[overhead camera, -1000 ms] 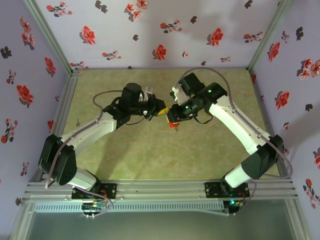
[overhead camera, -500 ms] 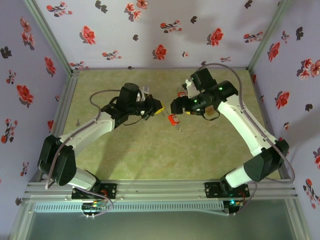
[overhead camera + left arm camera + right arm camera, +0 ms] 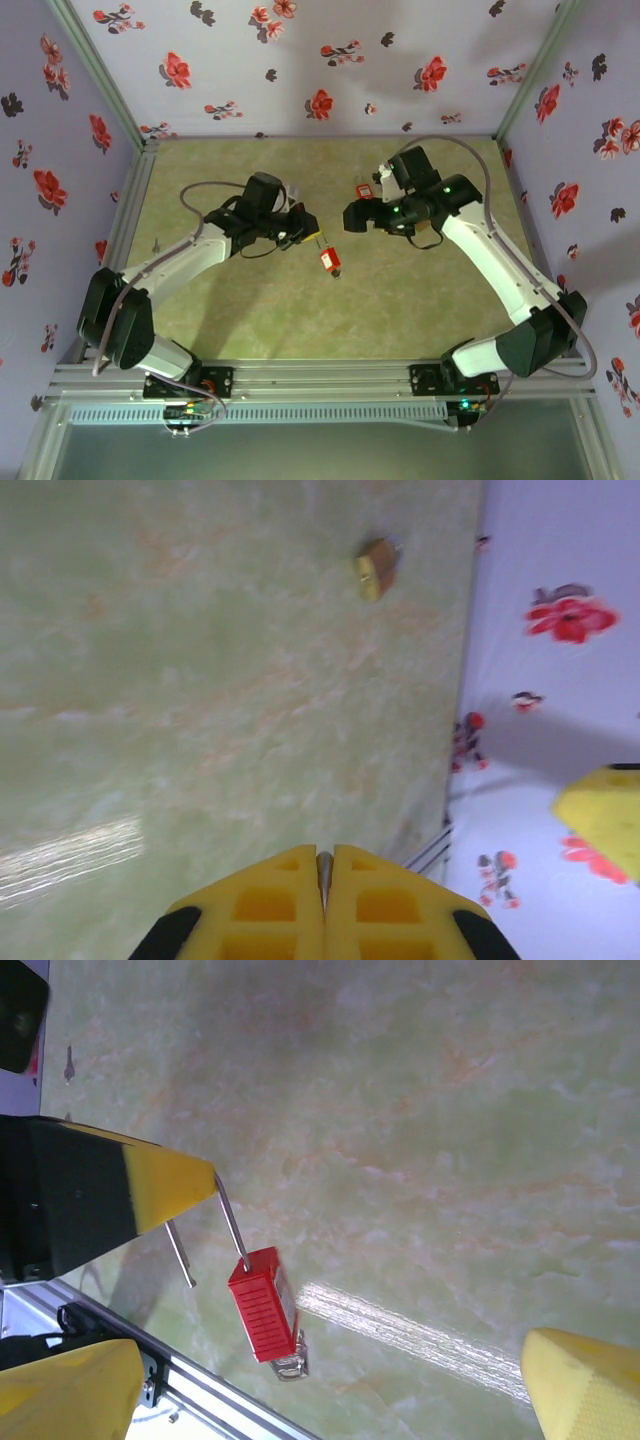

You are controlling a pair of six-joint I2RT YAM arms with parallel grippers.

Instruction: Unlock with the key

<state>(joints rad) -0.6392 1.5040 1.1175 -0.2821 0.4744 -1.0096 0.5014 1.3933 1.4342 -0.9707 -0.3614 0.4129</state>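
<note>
A red padlock point(image 3: 329, 261) hangs by its metal shackle point(image 3: 232, 1225) from my left gripper point(image 3: 308, 232), which is shut on the shackle's top. One shackle leg point(image 3: 179, 1253) is out of the body and hangs free. The red body point(image 3: 262, 1303) dangles above the table, and a silver key point(image 3: 290, 1363) sticks out of its underside. In the left wrist view the yellow pads point(image 3: 290, 890) pinch a thin strip of metal between them. My right gripper point(image 3: 352, 217) stands open, to the right of the lock and apart from it, with nothing in it.
A small red object point(image 3: 364, 190) lies on the green table point(image 3: 250, 310) behind my right gripper. A small brass-coloured object point(image 3: 376, 567) lies near the right wall. The aluminium frame rail point(image 3: 320, 375) runs along the near edge. Floral walls close three sides.
My right gripper opened, let go of the padlock and drew back to the right. The left gripper carried the hanging padlock left and nearer.
</note>
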